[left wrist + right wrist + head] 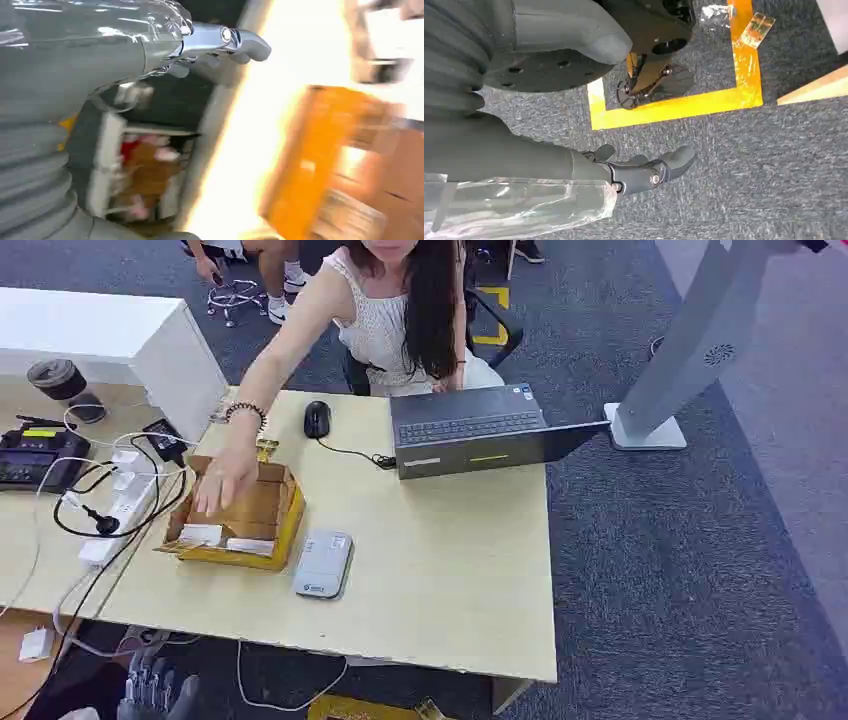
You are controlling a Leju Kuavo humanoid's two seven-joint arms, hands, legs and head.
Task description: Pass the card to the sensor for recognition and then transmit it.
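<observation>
A pale wooden desk is set on grey carpet, and the scene is taken from its near edge outward. Lowest in the head view, below the desk edge, the left hand is seen with nothing in it, fingers loosely apart. The right hand is shown in its wrist view hanging over carpet marked with yellow floor tape; its fingers are slightly curled but apart, and nothing is held.

On the desk, nearest, a grey-white sensor lies flat, just beside a yellow-edged cardboard box. White cards are seen lying at the near end of the box, and a person's hand is reached into it from the far side. Further back a mouse and an open laptop are placed, with a white power strip and tangled cables to the left.

A card is judged to be light, thin, stiff and smooth, so it is likely to slip and hard to lift from flat; it is best pinched by one short edge, perhaps after being tilted against the box wall.

The layout of the desk is given by the head view; the box is rendered as an orange blur in the left wrist view, which adds the left hand's extended fingers. The floor beneath the right arm is supplied by the right wrist view.
</observation>
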